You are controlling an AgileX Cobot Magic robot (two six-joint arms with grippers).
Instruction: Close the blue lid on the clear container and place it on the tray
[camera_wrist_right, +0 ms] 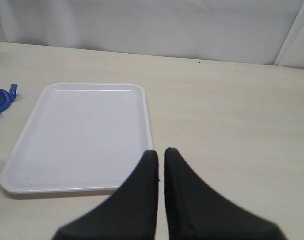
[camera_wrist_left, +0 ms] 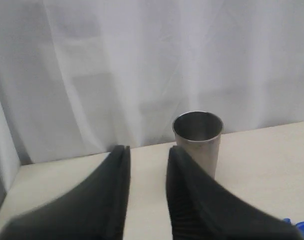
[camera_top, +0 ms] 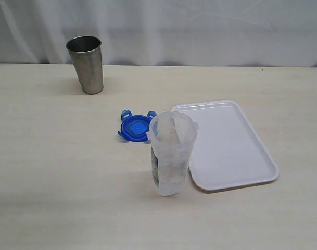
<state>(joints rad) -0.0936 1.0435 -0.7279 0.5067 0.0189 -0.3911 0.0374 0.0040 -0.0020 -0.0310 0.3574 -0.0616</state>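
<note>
Well, the clear container [camera_top: 172,153] stands upright and uncovered on the table [camera_top: 54,172], just beside the near left corner of the tray [camera_top: 236,151], and the blue lid [camera_top: 134,127] lies flat on the table right behind it, with the container's rim overlapping it in the exterior view. I judge that the very first step is in hand: the lid is not yet picked up and nothing sits on the white tray. My left gripper [camera_wrist_left: 148,150] has its jaws a little apart with nothing between them, and it looks toward the stainless steel cup [camera_wrist_left: 197,135] in front of the white curtain [camera_wrist_left: 142,60], so it is not lined up on the lid. My right gripper [camera_wrist_right: 160,152] is clenched on nothing and is held up well short of the tray. Neither arm shows in the exterior view. Next, I think, I need to swing the left arm across to the lid, spread the jaws wider and take it by an edge or a flap without knocking the container, which looks light and easy to tip. As for writing, there is a printed label on the container's side, but I see it only through the plastic and cannot read any of it; no brand is legible on the lid, cup or tray.
</note>
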